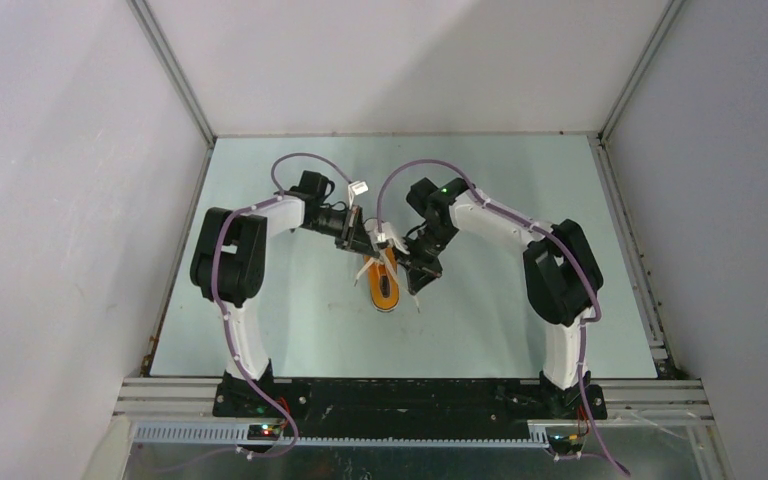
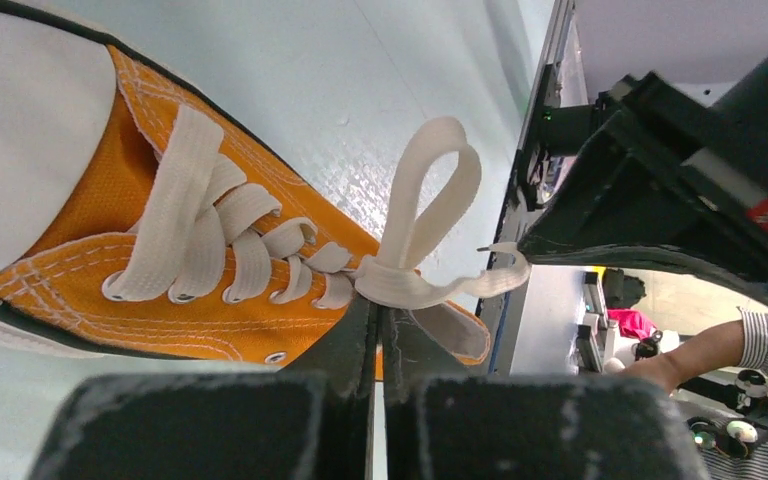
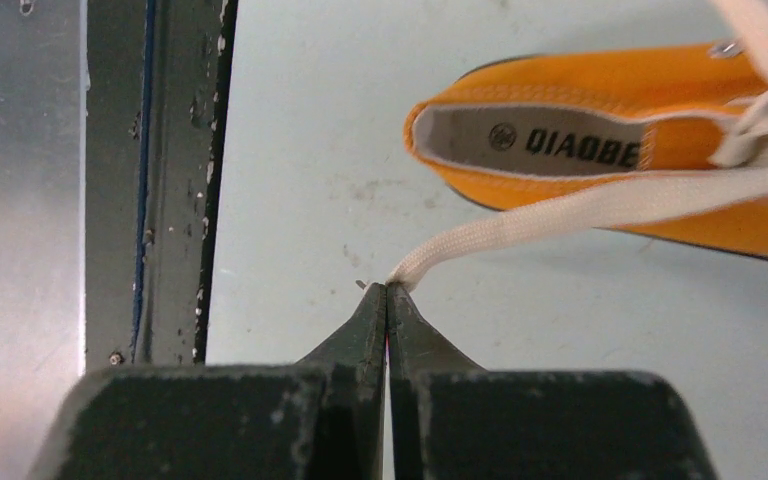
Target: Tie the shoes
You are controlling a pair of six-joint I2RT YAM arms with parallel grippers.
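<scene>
Look to the middle of the pale green counter (image 1: 290,320) for the orange sneaker (image 1: 384,288), resting between the two arms. Find the left end effector (image 1: 368,240) at 11 o'clock of it and the right end effector (image 1: 420,272) at 2 o'clock, both low over the laces (image 2: 200,240).

Read both as pinched shut. In the left wrist view, note the fingers (image 2: 355,350) closed at the base of an upright loop (image 2: 430,190), right at a wrap of lace crossing it above the top eyelets. In the right wrist view, see the tips clamped on the lace tail (image 3: 580,208), curving slackly toward 2 o'clock and the shoe's collar.

Judge the step as wrapping the lace around the loop. To do it well:
- Hold the loop's base steady with the left.
- Carry the tail around the loop with the right, low and level.
- Move slowly and stop once the wrap is around the loop.
- Watch for the loop shrinking through the wrap, and for the light shoe sliding or tipping.

Only one loop visible, so probably no finished bow yet.

Expect little grip from the counter: smooth, faintly speckled, slightly glossy. Around it, plain white walls (image 1: 400,60) on an aluminium frame (image 1: 175,75), with a metal rail (image 1: 160,392) along the near edge. Beyond the enclosure, at 4 o'clock in the left wrist view, a person's hand (image 2: 685,362) in a striped sleeve, well apart from the work.
</scene>
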